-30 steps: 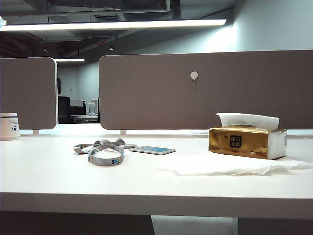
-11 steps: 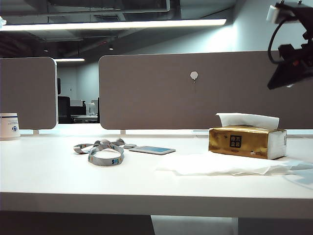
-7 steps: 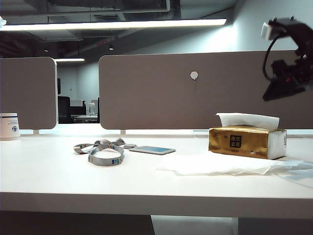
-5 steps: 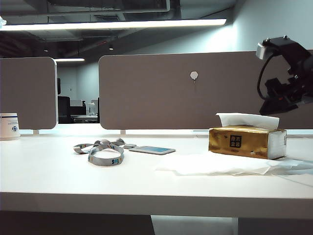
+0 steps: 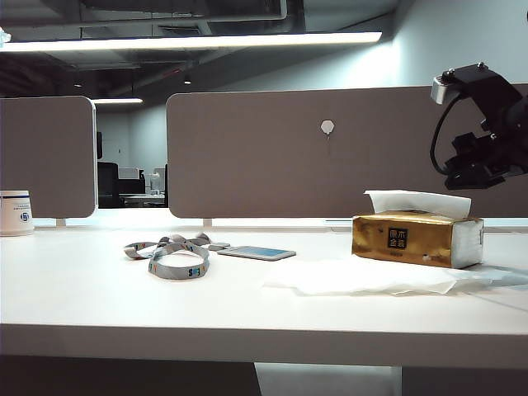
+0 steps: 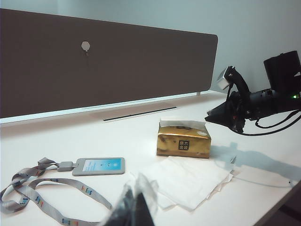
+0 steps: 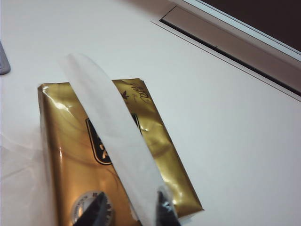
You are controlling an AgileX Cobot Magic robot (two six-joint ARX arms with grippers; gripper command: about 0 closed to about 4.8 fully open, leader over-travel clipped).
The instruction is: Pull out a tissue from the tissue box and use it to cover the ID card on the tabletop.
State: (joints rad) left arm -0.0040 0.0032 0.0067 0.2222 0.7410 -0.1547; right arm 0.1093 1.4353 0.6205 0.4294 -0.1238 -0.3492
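The gold tissue box lies on the white tabletop at the right, with a white tissue standing up from its top. Further left rests the light blue ID card, face up and uncovered. My right gripper hangs just above the box's right end. In the right wrist view it is open, its dark fingers straddling the tissue over the box. My left gripper is shut and empty, well away from the box and the card.
A grey printed lanyard loops left of the card. A broad white sheet is spread in front of the box. A white cup stands at the far left. Brown partition panels close off the back of the desk.
My right arm has come into view from the upper right and sunk toward the tissue box, ending just above the tissue. Box, card and sheet have not moved.
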